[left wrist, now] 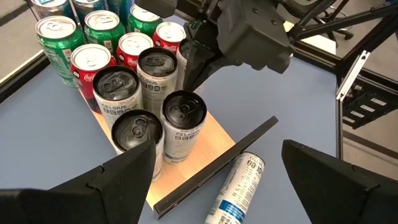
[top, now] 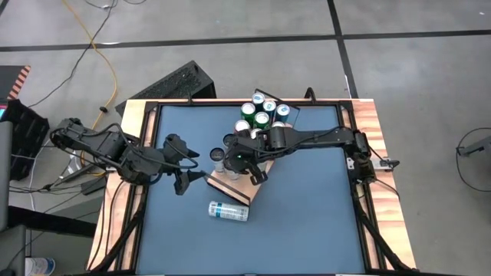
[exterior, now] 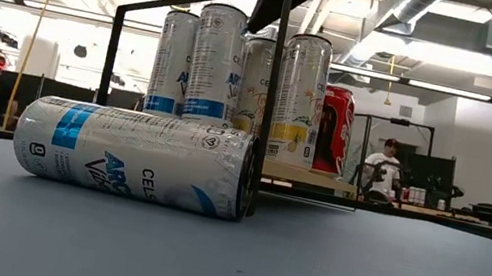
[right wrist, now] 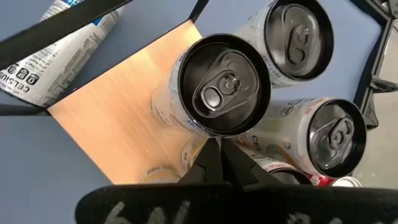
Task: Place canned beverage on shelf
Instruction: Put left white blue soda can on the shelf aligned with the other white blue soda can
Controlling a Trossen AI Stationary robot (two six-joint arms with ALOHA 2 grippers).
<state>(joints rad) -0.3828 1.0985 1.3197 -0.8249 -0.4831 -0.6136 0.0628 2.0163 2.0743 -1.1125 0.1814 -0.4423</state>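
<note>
The shelf (top: 230,186) is a light-wood board (left wrist: 214,134) with a dark lip (left wrist: 211,171) and a black wire rail (exterior: 269,91). Several white cans with black tops (left wrist: 186,118) stand upright on it. A white-and-blue can (top: 229,210) lies on its side on the blue tabletop, just in front of the lip (left wrist: 239,186). My right gripper (right wrist: 217,155) is shut and points down among the standing cans (top: 249,165). My left gripper (top: 186,175) hangs open, left of the shelf and above the table, with nothing between its fingers. My right gripper's shut fingertips (right wrist: 219,149) stand right beside the rim of a black-topped white can (right wrist: 224,84), coming from above at a slant. Whether they touch that can or its neighbours, I cannot tell.
Red cans (left wrist: 134,46) and green cans (top: 261,111) stand crowded at the far end behind the white ones. The table's wooden rim (top: 134,115) frames the blue top. Bare blue table (top: 307,222) lies to the near and right sides of the shelf.
</note>
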